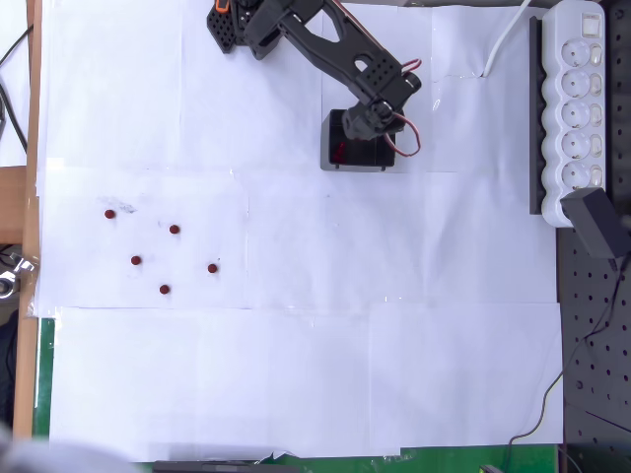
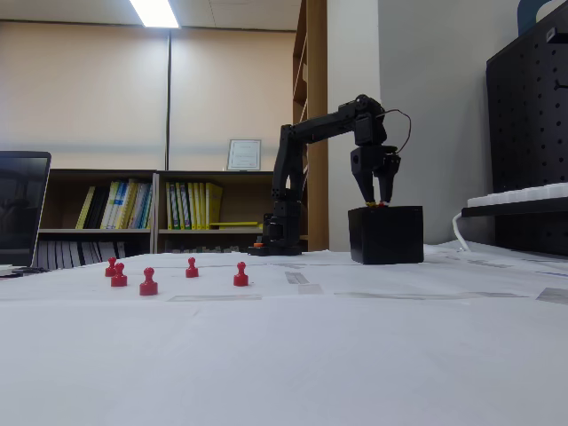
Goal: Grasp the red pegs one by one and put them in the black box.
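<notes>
Several red pegs lie loose on the white paper at the left, among them one at the far left (image 1: 109,213), one in the middle (image 1: 175,229) and one nearest the box (image 1: 212,267). In the fixed view they stand upright in a loose group. The black box (image 1: 335,128) (image 2: 385,233) sits at the back, with a red glimpse inside it in the overhead view. My gripper (image 1: 370,126) (image 2: 377,203) points straight down over the box's opening. Its fingertips are drawn together at the rim, with a small red spot pinched between them.
A white power strip (image 1: 577,99) on a black rail lies along the right edge, with a black pegboard (image 1: 596,325) below it. The arm's base (image 1: 237,25) stands at the top. A wooden table edge (image 1: 34,99) runs down the left.
</notes>
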